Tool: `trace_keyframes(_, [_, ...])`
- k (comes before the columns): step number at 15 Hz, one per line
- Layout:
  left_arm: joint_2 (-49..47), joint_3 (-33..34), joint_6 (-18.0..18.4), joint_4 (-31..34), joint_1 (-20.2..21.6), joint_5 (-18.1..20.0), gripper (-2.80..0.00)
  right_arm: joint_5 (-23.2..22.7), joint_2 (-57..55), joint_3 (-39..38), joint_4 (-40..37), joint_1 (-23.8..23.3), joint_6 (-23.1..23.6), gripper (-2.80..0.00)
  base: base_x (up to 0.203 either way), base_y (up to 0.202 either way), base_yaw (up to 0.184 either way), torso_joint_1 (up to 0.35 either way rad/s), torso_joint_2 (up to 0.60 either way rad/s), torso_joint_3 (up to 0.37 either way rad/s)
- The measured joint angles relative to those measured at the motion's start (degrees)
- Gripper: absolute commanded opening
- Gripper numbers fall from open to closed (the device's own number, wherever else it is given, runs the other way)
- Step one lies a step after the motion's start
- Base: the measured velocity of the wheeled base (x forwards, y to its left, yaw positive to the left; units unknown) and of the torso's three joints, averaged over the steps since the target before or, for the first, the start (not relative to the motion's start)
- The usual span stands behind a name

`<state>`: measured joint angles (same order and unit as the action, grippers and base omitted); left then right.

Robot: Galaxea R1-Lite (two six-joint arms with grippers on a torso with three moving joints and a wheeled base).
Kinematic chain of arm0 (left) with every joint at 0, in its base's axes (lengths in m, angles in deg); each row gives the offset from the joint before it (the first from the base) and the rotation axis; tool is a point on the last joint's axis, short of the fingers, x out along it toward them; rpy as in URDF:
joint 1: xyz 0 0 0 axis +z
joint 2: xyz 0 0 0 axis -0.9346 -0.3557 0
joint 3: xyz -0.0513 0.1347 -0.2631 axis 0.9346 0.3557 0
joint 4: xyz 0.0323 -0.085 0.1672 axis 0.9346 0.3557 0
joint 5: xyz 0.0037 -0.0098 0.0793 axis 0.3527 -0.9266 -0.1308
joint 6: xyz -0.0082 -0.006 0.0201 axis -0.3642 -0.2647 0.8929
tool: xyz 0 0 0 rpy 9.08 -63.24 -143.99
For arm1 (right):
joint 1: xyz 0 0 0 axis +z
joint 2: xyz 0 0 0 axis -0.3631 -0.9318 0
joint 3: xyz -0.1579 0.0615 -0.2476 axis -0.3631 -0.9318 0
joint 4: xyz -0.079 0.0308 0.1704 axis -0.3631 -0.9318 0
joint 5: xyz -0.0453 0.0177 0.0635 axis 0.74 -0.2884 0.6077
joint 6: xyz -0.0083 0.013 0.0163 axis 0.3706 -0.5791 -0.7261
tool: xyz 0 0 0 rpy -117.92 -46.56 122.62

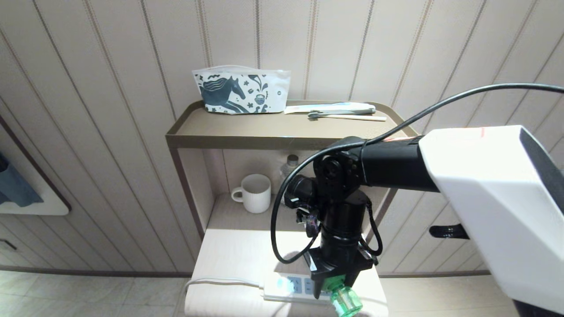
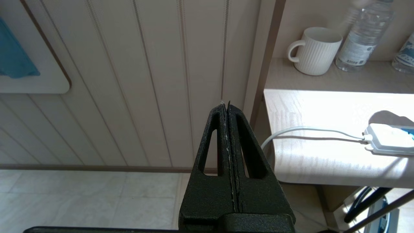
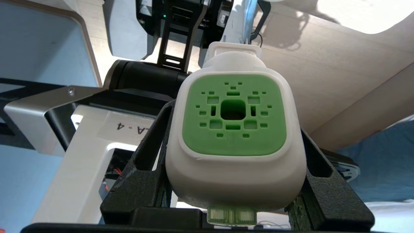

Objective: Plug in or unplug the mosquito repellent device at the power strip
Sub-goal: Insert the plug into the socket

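The right gripper [image 3: 236,161] clamps the mosquito repellent device [image 3: 234,136], white-bodied with a perforated green face and green bottle, above the power strip [image 1: 286,286]; the left gripper [image 2: 228,111] is closed, empty.

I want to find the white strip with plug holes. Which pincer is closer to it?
Right. The right pincer hangs just above the power strip, clamped on the mosquito repellent device. The left pincer is shut, off beside the table.
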<state>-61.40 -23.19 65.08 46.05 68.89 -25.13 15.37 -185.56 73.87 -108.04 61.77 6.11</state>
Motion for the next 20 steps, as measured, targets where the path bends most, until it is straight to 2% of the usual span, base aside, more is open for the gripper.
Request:
trace_keyframes(9, [0.0,0.0,0.0,0.0,0.0,0.0,-2.80,0.0,-2.9,-0.4,2.6,-1.2,-1.9,-2.80,0.000,0.000,0.000,0.000,0.00,0.000])
trace_keyframes(20, [0.0,0.0,0.0,0.0,0.0,0.0,-2.80,0.1,-4.4,-1.3,4.5,-3.1,-1.9,-2.80,0.000,0.000,0.000,0.000,0.00,0.000])
